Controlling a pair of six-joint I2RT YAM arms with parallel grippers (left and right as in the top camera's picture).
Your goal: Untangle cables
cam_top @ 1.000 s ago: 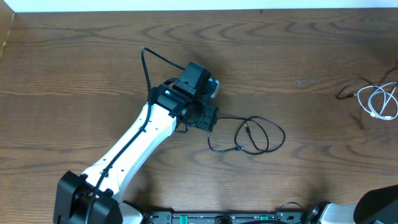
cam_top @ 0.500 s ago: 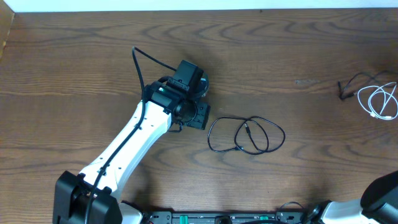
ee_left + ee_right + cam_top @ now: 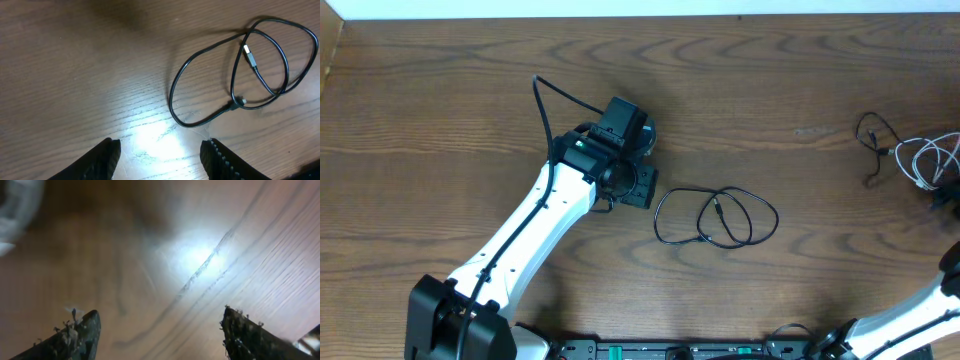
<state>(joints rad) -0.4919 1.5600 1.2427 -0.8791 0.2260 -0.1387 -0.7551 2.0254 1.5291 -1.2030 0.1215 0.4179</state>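
A thin black cable (image 3: pixel 716 216) lies in loose loops on the wooden table, also in the left wrist view (image 3: pixel 240 75), its small plug ends inside the loops. My left gripper (image 3: pixel 642 187) sits just left of it, open and empty (image 3: pixel 160 150). A white cable (image 3: pixel 930 160) is coiled at the right edge, with another thin black cord (image 3: pixel 872 140) looped beside it. My right gripper (image 3: pixel 160 330) is open over bare wood; a blurred white shape (image 3: pixel 15 210) shows at top left of its view. In the overhead view only part of the right arm (image 3: pixel 950 260) shows.
The left arm (image 3: pixel 535 230) stretches from the bottom left across the table, with its own thick black cable (image 3: pixel 555 105) arching above it. A white wall edge (image 3: pixel 640 8) runs along the back of the table.
The left gripper moved left, away from the black cable, then held still. At the right edge the black cord shifted and curled up, and the white cable stayed in about the same place.
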